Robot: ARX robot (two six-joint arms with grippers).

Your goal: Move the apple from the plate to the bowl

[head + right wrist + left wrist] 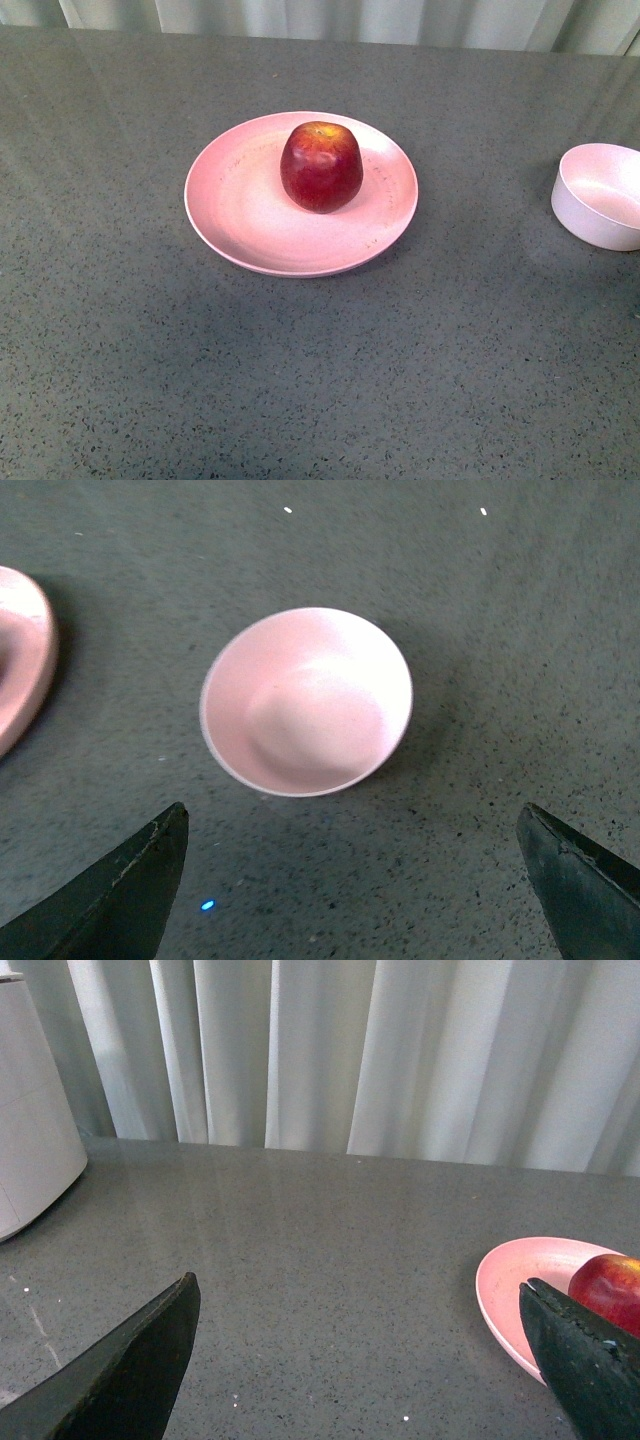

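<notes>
The dark red apple [321,166] sits upright on the wide pale pink plate [240,205] in the middle of the grey table. The small pale bowl [600,195] stands empty at the right edge of the front view. Neither arm shows in the front view. My left gripper [360,1350] is open and empty over bare table; the plate [510,1290] and apple [610,1288] lie beside one fingertip. My right gripper [350,865] is open and empty, with the bowl [306,700] just ahead of its fingertips and the plate's rim [25,670] at the frame's edge.
The table is dark grey speckled stone [300,380]. Pale curtains [380,1050] hang behind its far edge. A white rounded appliance [30,1150] stands at the table's far side in the left wrist view.
</notes>
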